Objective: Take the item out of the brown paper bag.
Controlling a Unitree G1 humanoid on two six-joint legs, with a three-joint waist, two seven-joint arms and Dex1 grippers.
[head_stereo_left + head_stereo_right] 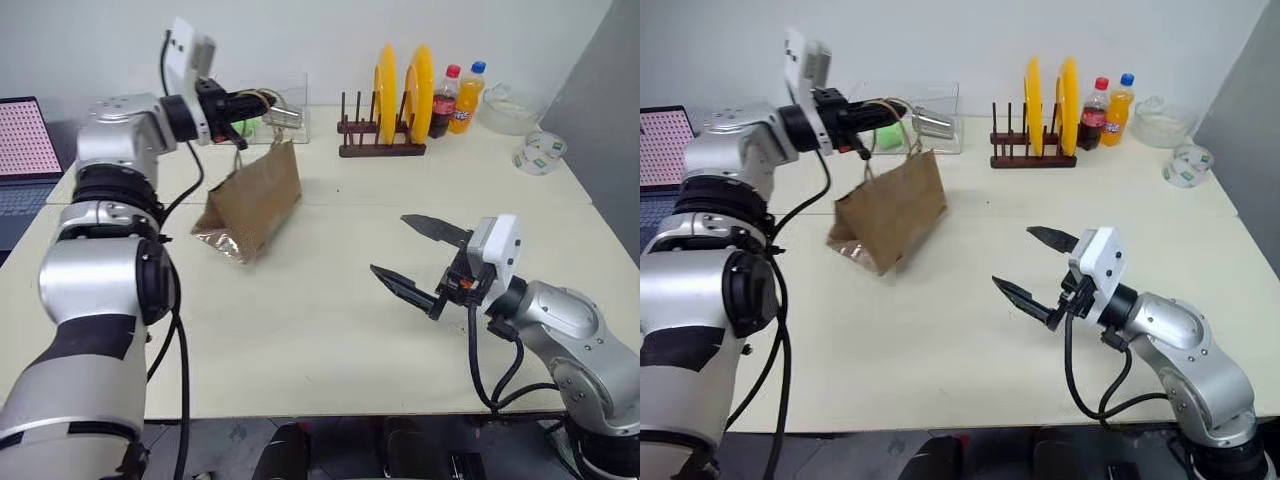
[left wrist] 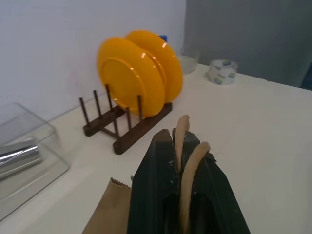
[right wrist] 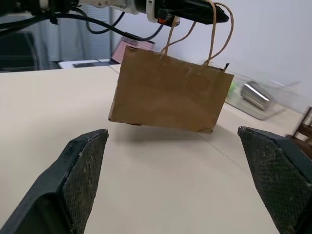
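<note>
The brown paper bag [image 1: 250, 205] hangs tilted from its two tan cord handles [image 2: 187, 161], its bottom just over the table at the back left. My left gripper [image 1: 255, 103] is shut on those handles and points level, towards the right. The bag [image 3: 170, 90] casts a shadow on the tabletop beneath it. The item is hidden inside the bag. My right gripper [image 1: 415, 258] stands open at the front right, well apart from the bag, its jaws spread wide and facing it, with nothing between them.
A wooden rack [image 1: 380, 148] with two yellow plates [image 1: 400, 90] stands at the back, with a cola bottle [image 1: 445, 100], an orange bottle [image 1: 467, 97], a clear bowl [image 1: 512, 108] and a tape roll [image 1: 540, 152] to its right. A clear box [image 2: 29, 161] holds a metal can. A laptop [image 1: 25, 150] lies far left.
</note>
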